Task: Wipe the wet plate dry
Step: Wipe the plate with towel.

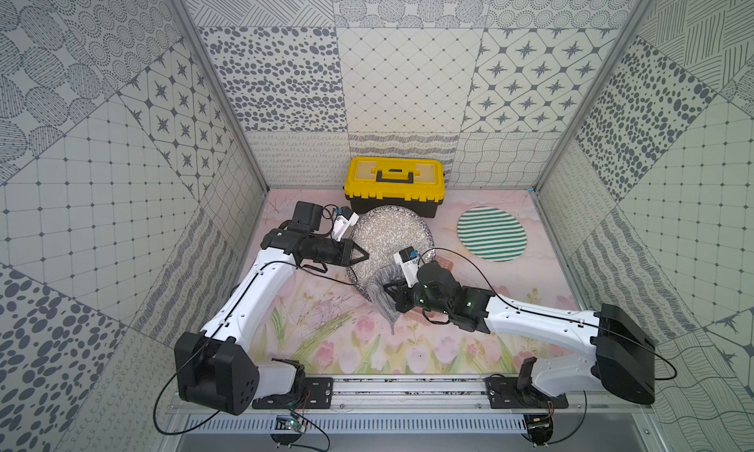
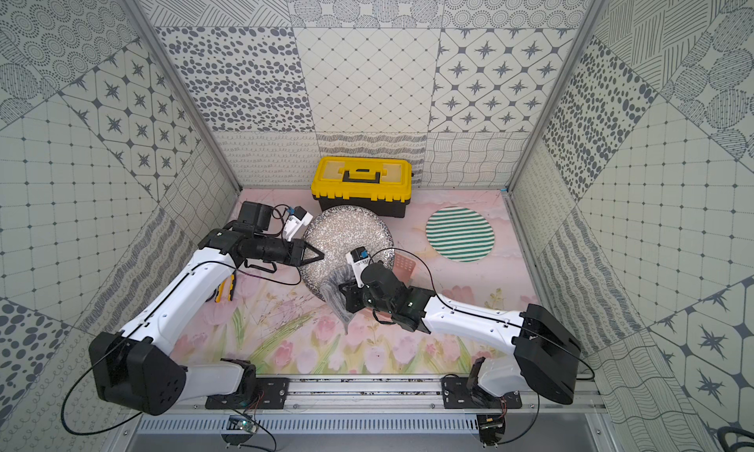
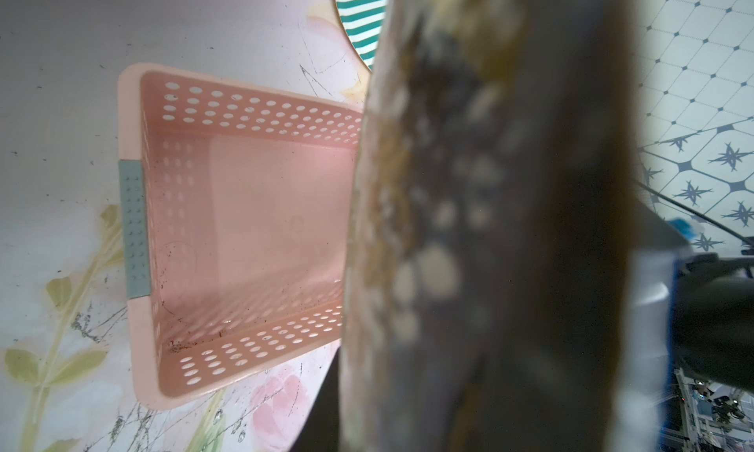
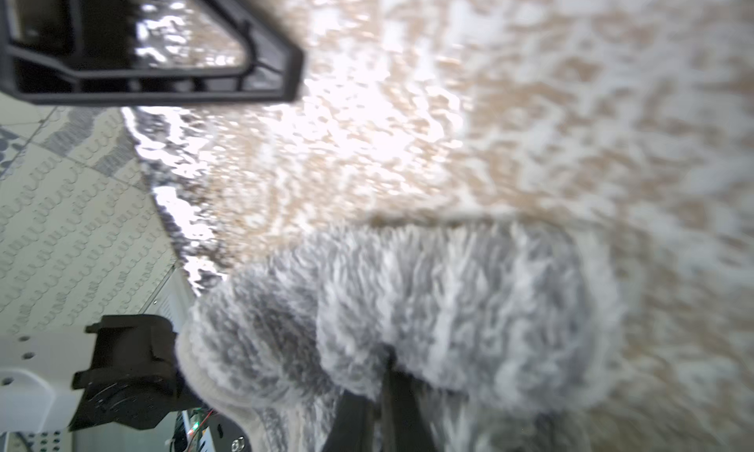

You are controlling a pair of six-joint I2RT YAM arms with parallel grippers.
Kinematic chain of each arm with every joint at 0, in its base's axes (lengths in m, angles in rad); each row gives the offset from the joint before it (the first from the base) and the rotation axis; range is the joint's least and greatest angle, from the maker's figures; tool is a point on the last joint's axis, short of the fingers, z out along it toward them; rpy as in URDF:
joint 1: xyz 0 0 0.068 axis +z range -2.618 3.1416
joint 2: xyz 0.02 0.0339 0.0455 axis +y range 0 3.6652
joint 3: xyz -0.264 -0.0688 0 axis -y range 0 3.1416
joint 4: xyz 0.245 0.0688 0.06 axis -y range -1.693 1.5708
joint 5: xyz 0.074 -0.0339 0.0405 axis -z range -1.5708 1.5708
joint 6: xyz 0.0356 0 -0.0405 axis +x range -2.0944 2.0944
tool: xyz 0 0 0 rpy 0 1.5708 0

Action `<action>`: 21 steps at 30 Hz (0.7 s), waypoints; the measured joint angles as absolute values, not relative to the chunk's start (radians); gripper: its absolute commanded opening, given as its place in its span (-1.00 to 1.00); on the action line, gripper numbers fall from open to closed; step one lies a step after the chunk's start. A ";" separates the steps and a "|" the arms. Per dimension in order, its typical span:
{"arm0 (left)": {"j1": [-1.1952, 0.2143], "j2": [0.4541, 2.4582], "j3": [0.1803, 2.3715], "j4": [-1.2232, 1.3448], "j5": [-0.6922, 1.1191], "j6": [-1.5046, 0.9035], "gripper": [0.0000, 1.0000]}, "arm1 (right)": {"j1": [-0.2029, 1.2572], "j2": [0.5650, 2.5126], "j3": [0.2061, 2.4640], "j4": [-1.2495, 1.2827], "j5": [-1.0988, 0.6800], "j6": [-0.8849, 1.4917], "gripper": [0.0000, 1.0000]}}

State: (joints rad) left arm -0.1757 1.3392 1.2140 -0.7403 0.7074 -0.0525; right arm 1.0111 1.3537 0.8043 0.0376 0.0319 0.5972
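Note:
A round speckled plate (image 1: 391, 238) sits in mid-table in both top views, seemingly raised at a tilt. My left gripper (image 1: 361, 256) is shut on its left rim. In the left wrist view the plate (image 3: 469, 225) crosses the frame as a blurred edge. A fluffy grey cloth (image 1: 381, 293) lies against the plate's near part, and my right gripper (image 1: 391, 293) is shut on it. In the right wrist view the cloth (image 4: 408, 299) presses on the glossy plate (image 4: 530, 103). One left finger (image 4: 163, 62) lies over the rim.
A yellow toolbox (image 1: 393, 184) stands at the back wall just behind the plate. A green-striped round mat (image 1: 491, 233) lies at the back right. A pink perforated basket (image 3: 245, 233) sits below the plate, by the right arm. A yellow-black tool (image 2: 223, 293) lies under the left arm.

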 measured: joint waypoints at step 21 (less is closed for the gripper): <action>-0.179 1.313 1.214 -0.749 0.801 -0.082 -1.00 | 0.453 1.180 0.860 -0.290 0.127 0.664 -1.00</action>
State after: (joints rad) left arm -0.1795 1.3132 1.2140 -0.7486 0.8009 -0.0818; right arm 0.4530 1.1801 0.8604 -0.2897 0.1272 0.6636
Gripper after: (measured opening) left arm 0.191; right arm 0.078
